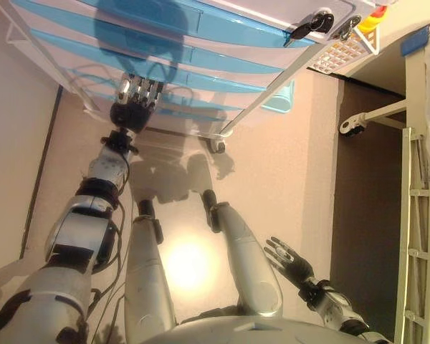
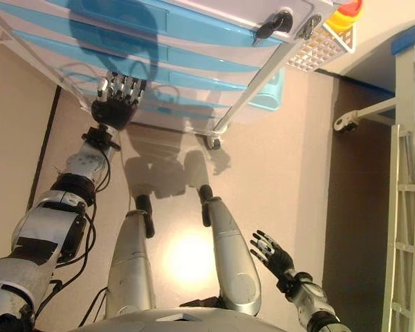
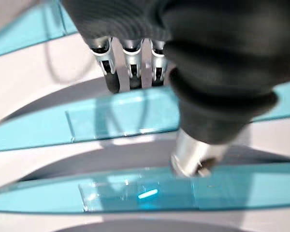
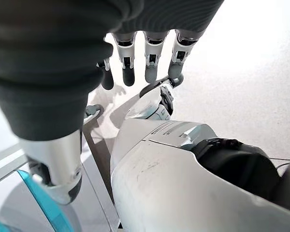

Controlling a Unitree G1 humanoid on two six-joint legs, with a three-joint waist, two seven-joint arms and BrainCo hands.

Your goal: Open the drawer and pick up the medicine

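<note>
A white drawer cart (image 1: 222, 72) with several translucent blue drawer fronts stands before me on castors. All drawers look shut, and no medicine shows in any view. My left hand (image 1: 132, 107) is raised against the lower drawers with its fingers (image 3: 130, 63) straight. Their dark tips rest at the upper edge of one blue drawer front (image 3: 121, 116), and the thumb (image 3: 191, 157) points at the drawer below. My right hand (image 1: 290, 261) hangs low at my right side, open and empty, with its fingers (image 4: 152, 58) spread over the floor.
Keys (image 1: 312, 25) hang in a lock on the cart's top. A white basket (image 1: 340, 54) with a yellow and red item hangs at its far side. A castor (image 1: 216, 145) stands by my left hand. A white bed frame (image 1: 416, 208) with a castor (image 1: 351, 127) stands at the right.
</note>
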